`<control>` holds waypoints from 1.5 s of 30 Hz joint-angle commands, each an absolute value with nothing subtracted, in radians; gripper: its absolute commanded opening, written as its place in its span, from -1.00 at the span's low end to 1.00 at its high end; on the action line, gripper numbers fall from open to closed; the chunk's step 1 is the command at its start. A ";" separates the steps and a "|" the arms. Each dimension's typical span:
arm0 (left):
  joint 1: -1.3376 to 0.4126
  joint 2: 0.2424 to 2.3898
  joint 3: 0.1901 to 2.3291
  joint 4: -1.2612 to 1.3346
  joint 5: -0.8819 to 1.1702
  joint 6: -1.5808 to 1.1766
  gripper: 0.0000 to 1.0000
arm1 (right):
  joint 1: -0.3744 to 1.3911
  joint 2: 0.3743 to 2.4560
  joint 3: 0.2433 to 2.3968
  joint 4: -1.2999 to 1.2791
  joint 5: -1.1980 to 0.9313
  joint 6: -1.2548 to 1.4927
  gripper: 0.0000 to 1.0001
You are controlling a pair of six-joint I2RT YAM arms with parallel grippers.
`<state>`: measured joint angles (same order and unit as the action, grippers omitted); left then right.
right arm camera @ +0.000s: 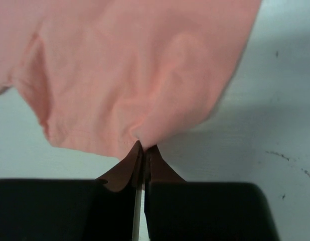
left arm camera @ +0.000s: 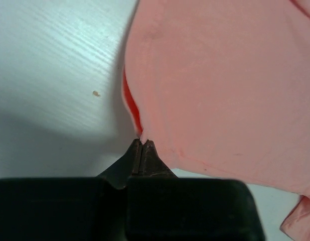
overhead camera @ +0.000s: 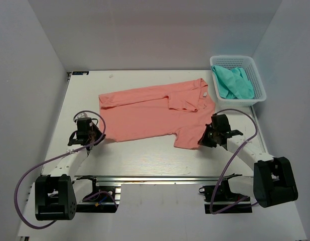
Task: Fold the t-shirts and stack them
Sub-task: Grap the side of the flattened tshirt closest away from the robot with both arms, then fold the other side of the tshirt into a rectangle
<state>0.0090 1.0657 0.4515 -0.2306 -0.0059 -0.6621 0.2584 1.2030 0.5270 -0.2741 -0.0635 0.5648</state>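
Note:
The salmon-pink t-shirt lies spread across the middle of the table, its white neck label at the right. My left gripper is shut on the shirt's near left corner, which shows in the left wrist view pinched at the fingertips. My right gripper is shut on the shirt's near right edge, bunched at the tips in the right wrist view. The teal-green t-shirt lies crumpled in the basket at the back right.
The white lattice basket stands at the back right corner. Grey walls close in the table on the left, back and right. Purple cables loop beside both arms.

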 commanded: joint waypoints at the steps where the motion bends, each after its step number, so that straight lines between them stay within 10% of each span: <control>1: 0.014 1.075 0.511 -0.224 0.031 -0.635 -1.00 | 0.256 1.239 0.642 -0.247 -0.084 0.545 -1.00; 26: 0.051 1.548 0.998 -0.342 -0.127 -0.657 -1.00 | 0.195 1.884 1.604 -0.364 -0.072 0.465 -1.00; 45: 0.080 1.702 1.118 -0.299 -0.147 -0.638 -1.00 | 0.156 2.057 1.808 -0.294 -0.164 0.359 -1.00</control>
<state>0.0677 1.6676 1.0618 -0.3222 -0.1276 -0.6495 0.1703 2.0266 1.7439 -0.3340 -0.1436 0.3790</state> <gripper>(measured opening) 0.009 0.028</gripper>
